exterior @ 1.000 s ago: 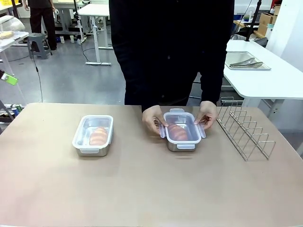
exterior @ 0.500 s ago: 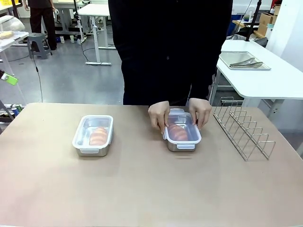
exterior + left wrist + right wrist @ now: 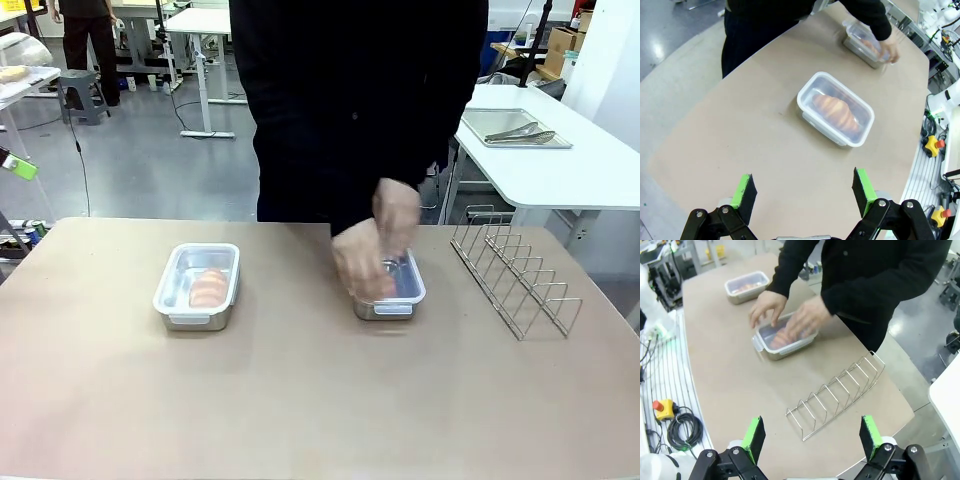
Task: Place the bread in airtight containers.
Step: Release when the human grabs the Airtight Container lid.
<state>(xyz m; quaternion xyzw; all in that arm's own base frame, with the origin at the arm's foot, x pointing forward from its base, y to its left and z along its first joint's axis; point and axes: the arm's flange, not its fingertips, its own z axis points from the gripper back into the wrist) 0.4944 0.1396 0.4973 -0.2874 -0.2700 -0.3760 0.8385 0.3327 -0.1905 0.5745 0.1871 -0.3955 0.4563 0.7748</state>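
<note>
Two steel tubs on counter, each w/ a roll inside under a translucent lid. Left container lidded, croissant lying flat within, sitting well apart from right container. Person's hands, blurred, pressing on right lid over second roll. Wire rack off to robot's right, unused. Left fingers spread wide, holding nothing, hanging above counter; right fingers likewise wide & empty. Best done w/ even pressure on all four clips, tub held flat, lid seated square. Likely last step.
</note>
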